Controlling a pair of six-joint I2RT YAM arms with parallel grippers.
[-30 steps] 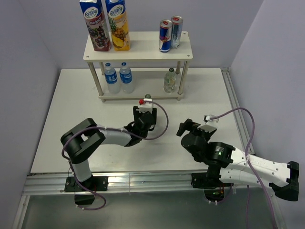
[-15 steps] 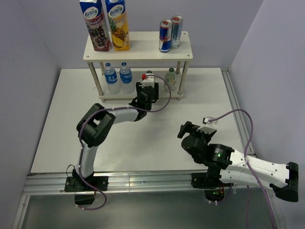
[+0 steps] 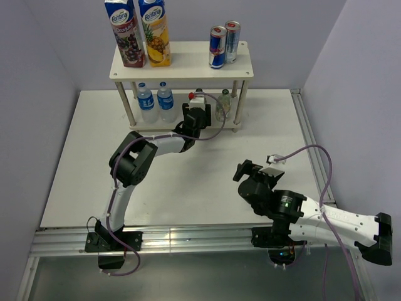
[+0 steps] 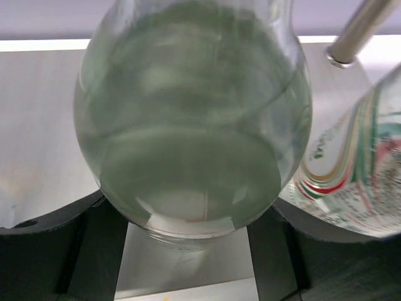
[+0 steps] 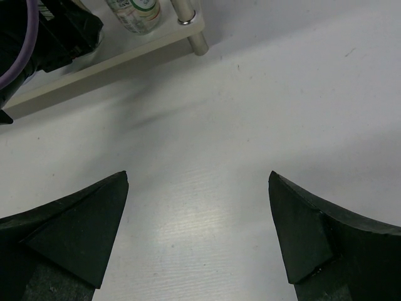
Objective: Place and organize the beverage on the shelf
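Right pincer [image 5: 198,179]: spread, idle above the table [image 5: 250,94]. Left pincer [image 4: 188,251]: pinching a clear glass bottle [image 4: 194,125] where its body narrows. It is held at the lower tier of the shelf [image 3: 188,68], between two water bottles [image 3: 155,100] and a labelled bottle [image 4: 351,175] just beside it. Whether it rests on the board cannot be told. Upper tier: two juice cartons [image 3: 138,31], two cans [image 3: 224,42]. The bottle is judged rigid, smooth, slippery, heavy with liquid and breakable. A firm hold on the narrow section suits it, with a gentle release clear of its neighbour.

Glossy clear bottle [image 4: 194,113]; smooth matt white shelf [image 4: 37,125] (shiny metal leg [image 4: 358,30]).
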